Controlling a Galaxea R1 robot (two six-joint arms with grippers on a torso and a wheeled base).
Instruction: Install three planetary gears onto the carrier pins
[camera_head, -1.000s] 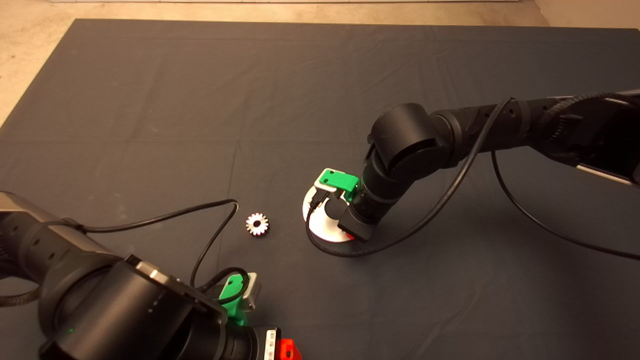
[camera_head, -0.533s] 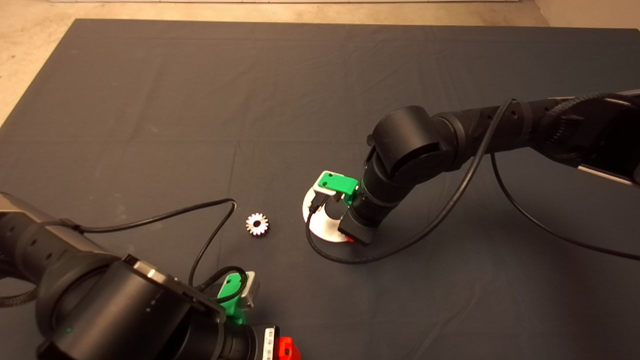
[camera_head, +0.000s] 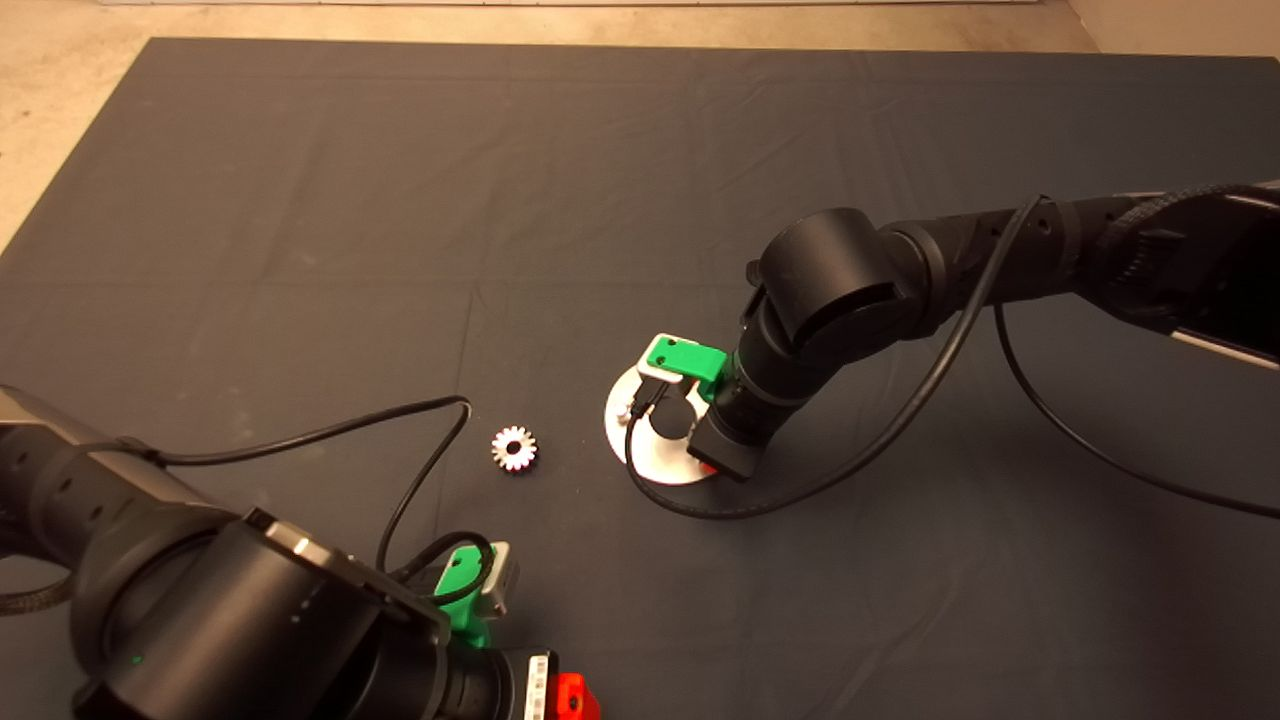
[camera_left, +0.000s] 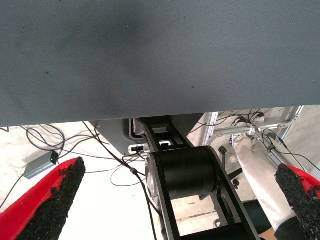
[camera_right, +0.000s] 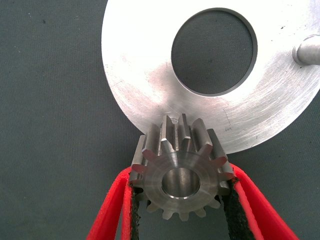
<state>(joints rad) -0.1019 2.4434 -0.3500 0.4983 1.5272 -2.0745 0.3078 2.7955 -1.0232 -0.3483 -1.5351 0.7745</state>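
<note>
At the mat's near edge, toward its left corner, the left gripper (camera_head: 485, 600) waits parked; its wrist view shows the two red fingers spread wide with nothing between them, looking past the mat's edge to the floor and the robot's base. A little farther in, left of the mat's centre, one loose gear (camera_head: 514, 448) lies flat on the mat (camera_head: 300, 200), well apart from either gripper. Just beyond and to its right sits the carrier disc (camera_head: 620, 425), flat and silver with a large centre hole, and the right gripper (camera_right: 180, 200) hangs directly over its right side, its jaws closed snugly on a gripped gear (camera_right: 181, 172), pads pressing the teeth on opposite flanks and the bore pointing at the camera. In the right wrist view only one carrier pin (camera_right: 307, 50) shows, at the disc's rim well off to the side of the held gear; the other pins are out of sight. The third gear cannot be found in any view. The likely trouble from here is misalignment: the gear sits over the disc's rim about where a pin stands, hidden behind the gear, so lowering it slightly off could land it on the pin's top. A tilted bore could also jam on a pin, and pushing sideways may slide the unsecured disc across the mat.
</note>
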